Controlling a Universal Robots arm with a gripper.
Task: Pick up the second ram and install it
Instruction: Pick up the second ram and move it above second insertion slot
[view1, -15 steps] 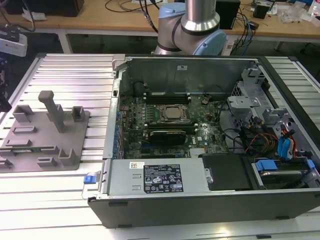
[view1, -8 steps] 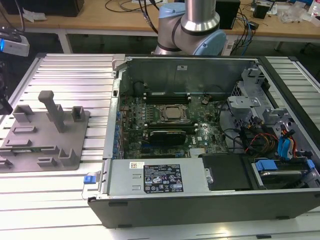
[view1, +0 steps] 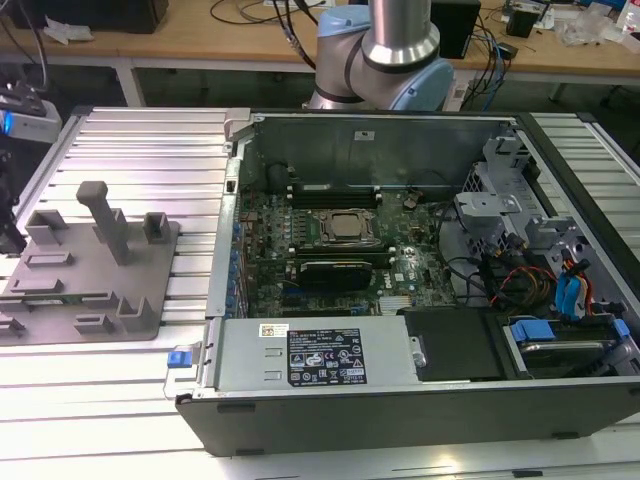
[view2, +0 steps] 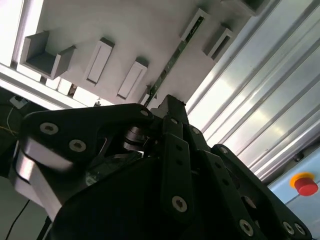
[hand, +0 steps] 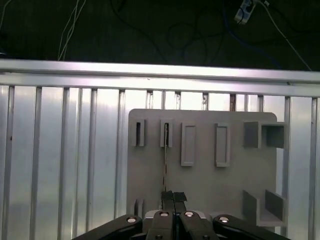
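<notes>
Gripper (hand: 173, 196): jaws closed, empty, at tray (hand: 150, 165) edge. Memory stick (hand: 165, 150): edge-up in slot. Risk: closed jaws descending would strike stick, not straddle it.

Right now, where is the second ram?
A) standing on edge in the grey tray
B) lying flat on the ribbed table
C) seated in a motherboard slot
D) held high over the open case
A: in the first wrist view the second ram shows as a thin green edge running across the grey tray between its holders, with the gripper at one end of it.
</notes>
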